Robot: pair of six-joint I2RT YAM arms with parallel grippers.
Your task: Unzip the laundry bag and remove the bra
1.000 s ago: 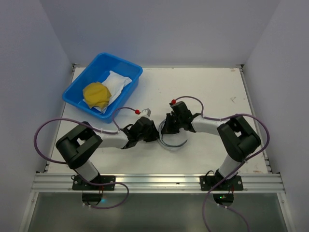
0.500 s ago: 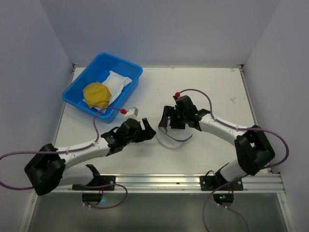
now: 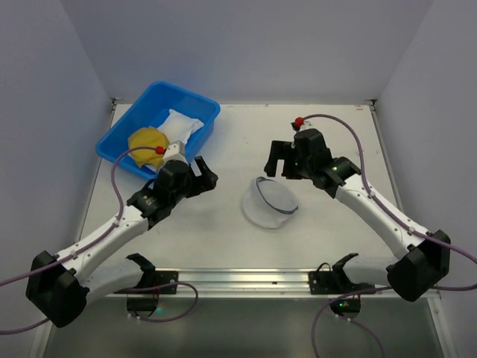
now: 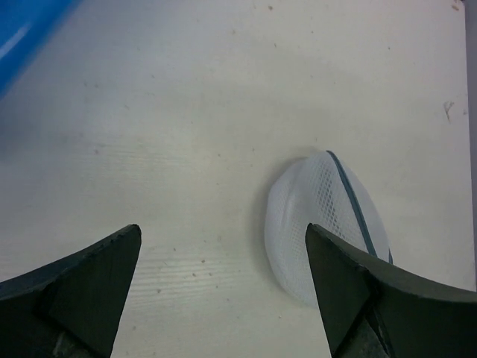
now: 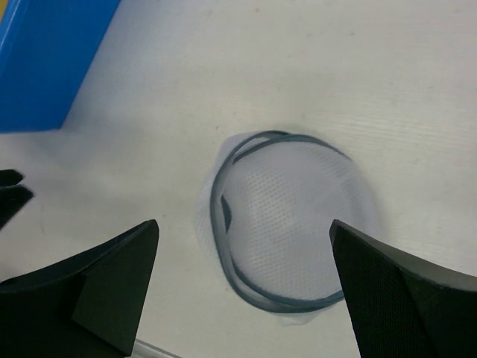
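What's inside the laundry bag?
Only white mesh shows inside the laundry bag; no yellow. The bra lies in the blue tub. Under the bag is hidden.

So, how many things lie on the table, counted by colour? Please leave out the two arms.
Blue: 1, tub
Yellow: 1, bra, in the tub
White: 2, laundry bag and cloth
Total: 4

Even, diffuse overhead lighting; shadows soft and faint. Left wrist view: blue tub (image 4: 19,30) corner blurred, possibly defocused.
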